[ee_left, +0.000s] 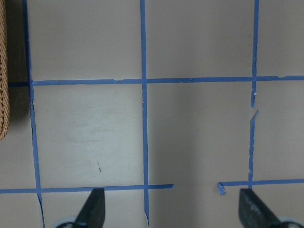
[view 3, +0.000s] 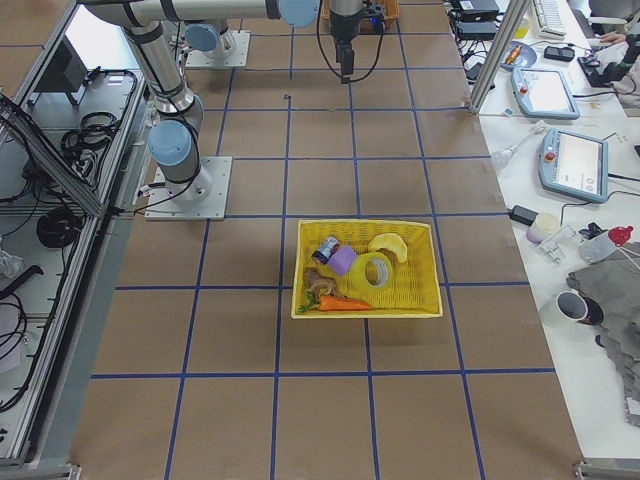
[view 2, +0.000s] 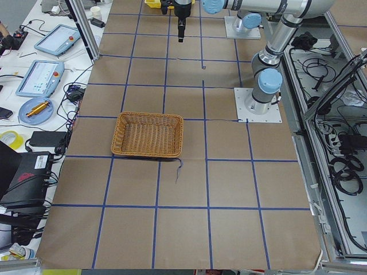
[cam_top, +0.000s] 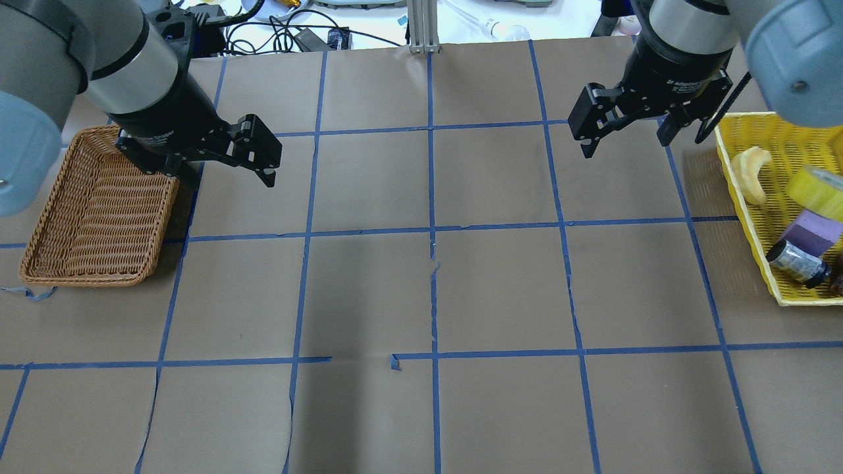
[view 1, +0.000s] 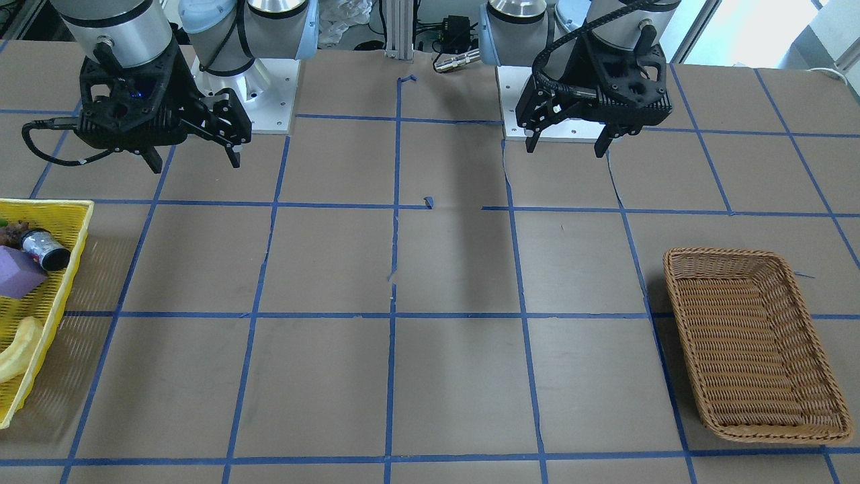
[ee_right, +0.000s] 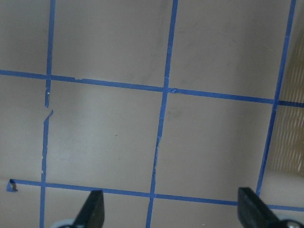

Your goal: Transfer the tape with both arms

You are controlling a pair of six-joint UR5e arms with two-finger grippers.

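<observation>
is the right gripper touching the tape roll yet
Apart. The overhead view shows the right gripper open over bare table, while the tape lies inside the yellow basket, a clear gap between them.

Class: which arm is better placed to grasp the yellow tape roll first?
Right. The translucent yellow tape roll lies in the yellow mesh basket beside the right gripper; the left gripper hovers by the brown wicker basket.

White print stands on the black body of the right gripper [cam_top: 624, 146]: it reads "2F Adaptive", and the rest is too small to tell. A similar line on the left gripper [cam_top: 220, 178] seems to end in "Gripper". The label on the small cylinder [cam_top: 797, 262] in the yellow basket [cam_top: 742, 197], at the right edge of the table [cam_top: 500, 289], cannot be read.
</observation>
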